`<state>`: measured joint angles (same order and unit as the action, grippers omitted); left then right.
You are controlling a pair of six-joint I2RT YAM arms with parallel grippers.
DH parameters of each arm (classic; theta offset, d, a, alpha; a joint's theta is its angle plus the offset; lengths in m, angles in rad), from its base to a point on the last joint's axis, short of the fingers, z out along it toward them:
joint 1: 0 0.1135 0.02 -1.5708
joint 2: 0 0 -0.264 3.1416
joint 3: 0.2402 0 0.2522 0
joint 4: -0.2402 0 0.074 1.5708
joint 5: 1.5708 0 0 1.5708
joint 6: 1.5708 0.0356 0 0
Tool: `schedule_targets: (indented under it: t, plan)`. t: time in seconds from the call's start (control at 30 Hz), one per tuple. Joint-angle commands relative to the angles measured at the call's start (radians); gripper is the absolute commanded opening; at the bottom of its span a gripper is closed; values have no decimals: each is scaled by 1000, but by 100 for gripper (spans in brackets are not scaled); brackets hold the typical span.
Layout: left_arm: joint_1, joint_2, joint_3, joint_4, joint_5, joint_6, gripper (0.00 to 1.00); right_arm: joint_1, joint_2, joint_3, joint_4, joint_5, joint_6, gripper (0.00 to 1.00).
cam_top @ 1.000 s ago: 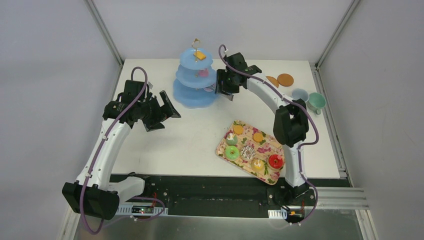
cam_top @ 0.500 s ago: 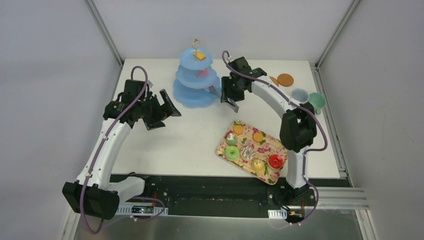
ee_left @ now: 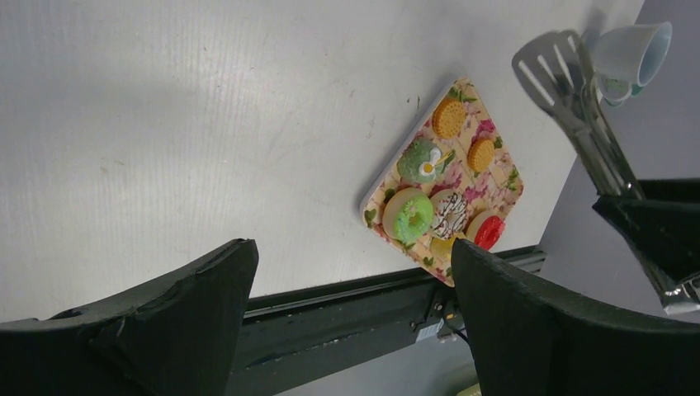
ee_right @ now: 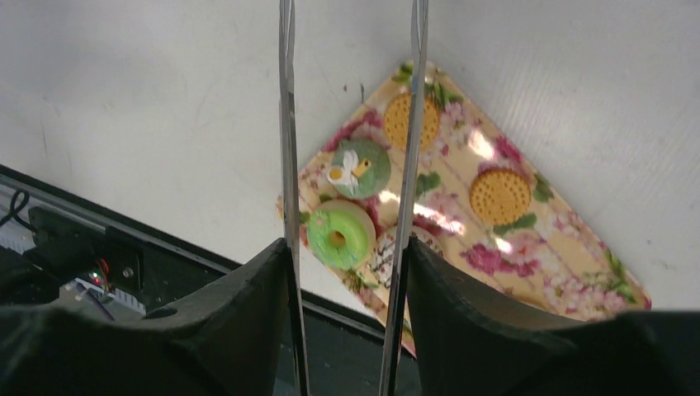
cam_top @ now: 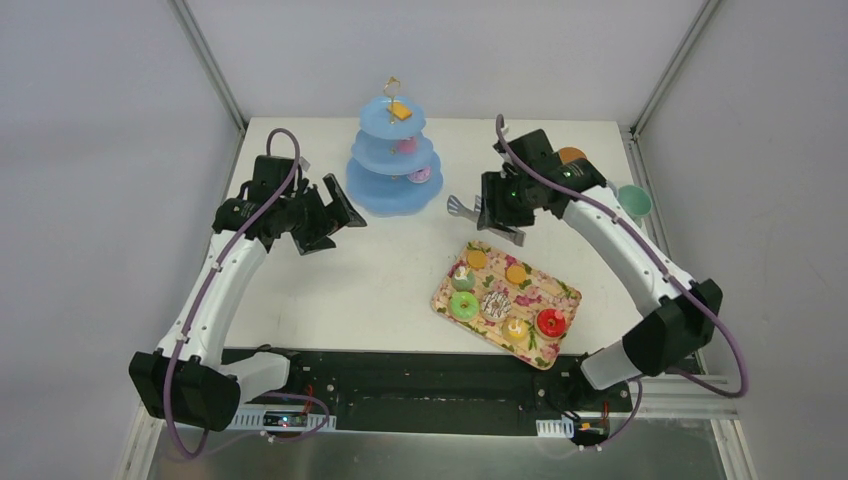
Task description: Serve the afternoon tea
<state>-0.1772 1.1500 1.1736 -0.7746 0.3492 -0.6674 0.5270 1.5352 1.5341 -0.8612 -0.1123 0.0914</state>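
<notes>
Two tong blades [ee_right: 286, 124], clamped in the right hand [cam_top: 493, 205] near the flowered tray [cam_top: 563, 292], should straddle one donut [ee_right: 338, 235] squarely before squeezing gently.

Rectangular flowered tray [cam_top: 555, 292]: cream ground, printed with pink roses and green leaves.
On the tray:
- green-iced ring donut [cam_top: 464, 305] at 9 o'clock
- red-iced ring donut [cam_top: 551, 322] at 4 o'clock
- white-iced ring donut with dark drizzle [cam_top: 495, 304] at centre
- orange round biscuits [cam_top: 477, 259] towards 12 o'clock

Three-tier plastic cake stand [cam_top: 375, 195]: pale blue. A purple-iced ring donut [cam_top: 420, 176] sits on its lowest tier.
Slotted metal tongs [cam_top: 462, 207]: silver.
Flat table top [cam_top: 380, 290]: white.
</notes>
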Motion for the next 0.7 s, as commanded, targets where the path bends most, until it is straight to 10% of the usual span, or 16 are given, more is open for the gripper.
schedule_targets:
  t: [0.0, 0.67]
  plan:
    - [-2, 9, -25, 53, 41, -19, 91, 11, -122, -68, -159, -11, -28, 54]
    - [-2, 57, 10, 89, 79, -49, 92, 273, -213, -190, -245, 158, 107, 53]
